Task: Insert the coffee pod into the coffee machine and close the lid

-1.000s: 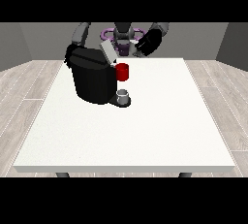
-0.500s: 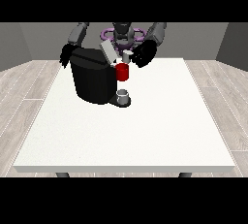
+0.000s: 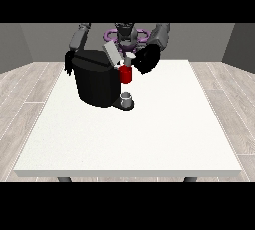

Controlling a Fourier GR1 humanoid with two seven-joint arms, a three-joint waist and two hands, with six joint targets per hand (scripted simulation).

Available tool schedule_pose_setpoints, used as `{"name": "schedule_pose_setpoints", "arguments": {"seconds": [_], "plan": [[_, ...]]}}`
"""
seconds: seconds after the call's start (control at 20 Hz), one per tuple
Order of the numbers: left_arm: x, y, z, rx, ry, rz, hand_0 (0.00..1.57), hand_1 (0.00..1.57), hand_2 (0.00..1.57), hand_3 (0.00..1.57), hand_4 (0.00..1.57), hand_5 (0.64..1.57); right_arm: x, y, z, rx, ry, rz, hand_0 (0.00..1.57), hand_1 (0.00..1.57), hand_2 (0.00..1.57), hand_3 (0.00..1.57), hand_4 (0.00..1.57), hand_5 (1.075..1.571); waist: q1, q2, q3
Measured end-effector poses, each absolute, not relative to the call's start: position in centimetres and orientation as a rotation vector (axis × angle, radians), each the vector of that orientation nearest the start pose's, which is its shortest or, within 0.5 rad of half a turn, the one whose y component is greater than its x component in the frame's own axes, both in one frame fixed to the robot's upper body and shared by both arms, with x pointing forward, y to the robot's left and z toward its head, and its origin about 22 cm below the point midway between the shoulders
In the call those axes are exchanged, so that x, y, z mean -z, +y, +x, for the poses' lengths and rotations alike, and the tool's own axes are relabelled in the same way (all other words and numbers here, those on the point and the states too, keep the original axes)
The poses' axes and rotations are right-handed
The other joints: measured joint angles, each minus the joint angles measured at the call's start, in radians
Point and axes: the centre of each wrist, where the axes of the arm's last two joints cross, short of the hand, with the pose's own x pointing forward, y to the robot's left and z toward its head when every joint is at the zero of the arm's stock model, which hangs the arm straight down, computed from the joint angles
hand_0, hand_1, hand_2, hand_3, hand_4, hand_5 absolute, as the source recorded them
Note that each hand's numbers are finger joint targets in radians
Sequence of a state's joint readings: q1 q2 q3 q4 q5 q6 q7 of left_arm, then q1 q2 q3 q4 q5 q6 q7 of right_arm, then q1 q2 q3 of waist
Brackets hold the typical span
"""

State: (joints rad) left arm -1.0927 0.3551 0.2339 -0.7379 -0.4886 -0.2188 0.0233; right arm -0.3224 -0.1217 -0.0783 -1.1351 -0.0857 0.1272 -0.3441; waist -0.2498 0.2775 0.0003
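Note:
A black coffee machine point(image 3: 96, 82) stands on the table's far left part, with its grey lid point(image 3: 110, 53) tilted up and open. A red front piece point(image 3: 126, 75) sits above a small grey cup point(image 3: 127, 97) on the machine's base. The hand at the view's right point(image 3: 145, 59) hovers just right of the open top and holds a small pale coffee pod point(image 3: 129, 57) at its fingertips, over the red piece. The hand at the view's left point(image 3: 68, 62) hangs by the machine's left side, its fingers pointing down and holding nothing.
The white table point(image 3: 149, 134) spreads wide towards the camera, and its front edge is near the view's bottom. Behind the machine stands the robot's torso point(image 3: 125, 32) with a purple ring. Wooden floor surrounds the table.
The hand at the view's right has carried the pod leftwards and down, closer to the machine's open top. The hand at the view's left has stayed by the machine's side.

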Motion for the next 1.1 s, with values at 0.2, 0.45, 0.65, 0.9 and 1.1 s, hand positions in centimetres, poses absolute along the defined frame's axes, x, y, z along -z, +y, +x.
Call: {"name": "schedule_pose_setpoints", "arguments": {"seconds": [0.2,0.45,0.65,0.9,1.1], "plan": [[-23.1,26.1,45.6,0.651,-1.666,0.469,1.44,1.44,1.47,1.36,0.63,1.571,1.2,-25.3,32.1,-0.126,-1.803,0.115,0.00,0.00,0.00,0.00,0.27,1.571,-0.010,0.034,0.0001],[-24.0,26.2,45.6,0.689,-1.684,0.517,1.52,1.52,1.53,1.44,0.70,1.571,0.4,-25.3,33.1,-0.124,-1.807,0.114,0.00,0.00,0.00,0.00,0.24,1.571,-0.012,0.060,0.0002],[-25.0,25.9,45.7,0.701,-1.683,0.535,1.45,1.45,1.47,1.36,0.65,1.571,0.4,-25.3,33.6,-0.119,-1.801,0.106,0.00,0.00,0.00,0.00,0.19,1.571,-0.007,0.068,0.0003],[-25.9,26.9,45.6,0.674,-1.718,0.561,1.43,1.43,1.45,1.39,0.60,1.571,-0.5,-25.3,34.3,-0.126,-1.811,0.098,0.00,0.00,0.00,0.00,0.27,1.571,-0.014,0.085,0.0016],[-26.7,26.3,45.6,0.671,-1.737,0.584,1.37,1.37,1.38,1.26,0.55,1.571,-0.4,-25.1,34.8,-0.119,-1.812,0.100,0.00,0.00,0.00,0.00,0.26,1.571,-0.012,0.098,0.0005]]}}
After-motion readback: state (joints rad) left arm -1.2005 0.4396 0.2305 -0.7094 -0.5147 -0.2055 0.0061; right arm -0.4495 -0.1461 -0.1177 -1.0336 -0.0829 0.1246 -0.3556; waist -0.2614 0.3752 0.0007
